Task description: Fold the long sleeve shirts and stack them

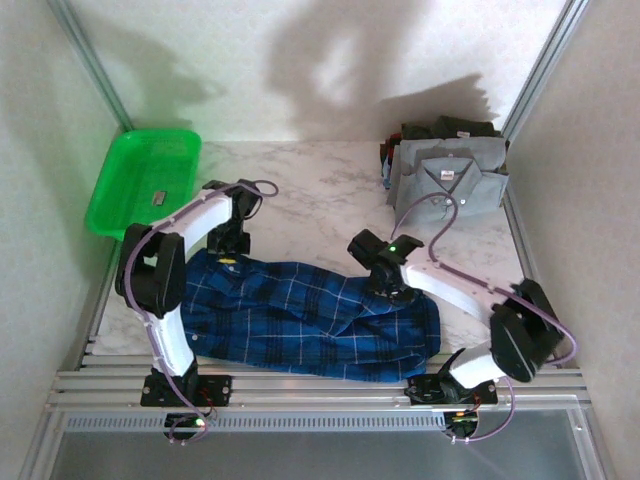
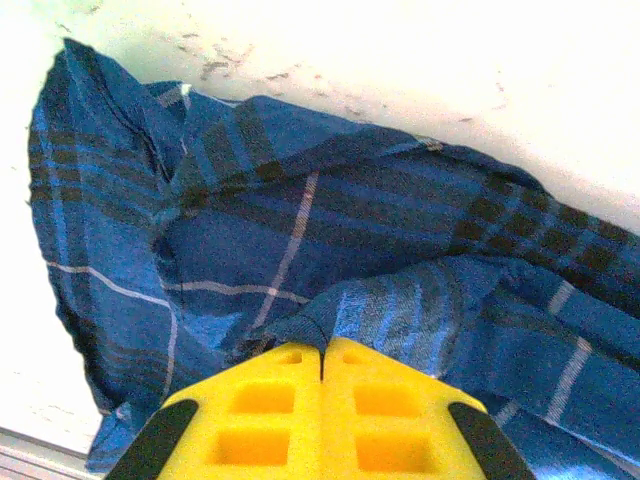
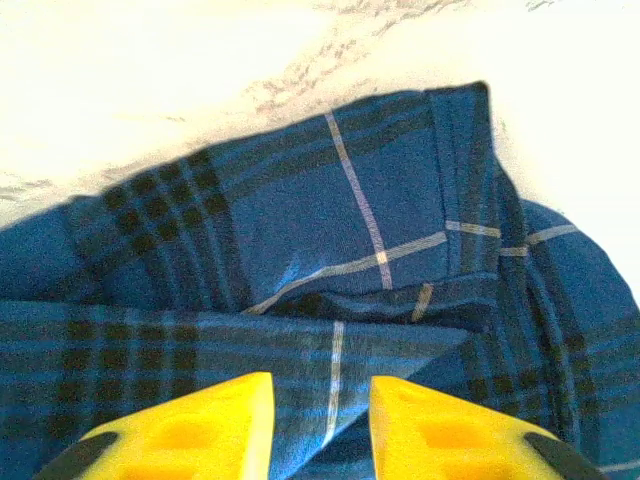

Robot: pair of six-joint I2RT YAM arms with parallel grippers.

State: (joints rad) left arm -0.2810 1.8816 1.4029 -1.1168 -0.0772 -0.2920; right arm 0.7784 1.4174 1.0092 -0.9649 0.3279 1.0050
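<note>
Currently: plaid shirt (image 1: pixel 310 320), lies rumpled along the near edge of table (image 1: pixel 320 200), awaiting folding. Left gripper (image 2: pixel 322 352): closed, pinches a raised fold, likely for lifting. Right gripper (image 3: pixel 322 390): partly open, empty, hovers over cloth. Grey shirt (image 1: pixel 450 180): tops far-right stack.

ROBOTICS LAB: Two white-and-black robot arms, the left (image 1: pixel 172 335) and the right (image 1: pixel 450 280), stand bolted to silver aluminium rails (image 1: pixel 320 385) at the near edge of a white marble-patterned desk (image 1: pixel 310 200). Pale wall panels (image 1: pixel 50 120) set in slim metal frame posts (image 1: pixel 90 60) enclose the desk on the left, the back and the right, as in a purpose-built test cell. Purple-grey cables (image 1: pixel 436 197) loop along the arms. On the desk lie a bright green plastic basket (image 1: pixel 145 180) at the far left, a stack of folded collared shirts (image 1: pixel 450 175) at the far right, and a dark blue plaid cloth shirt (image 1: pixel 310 320) spread between the arms.
</note>
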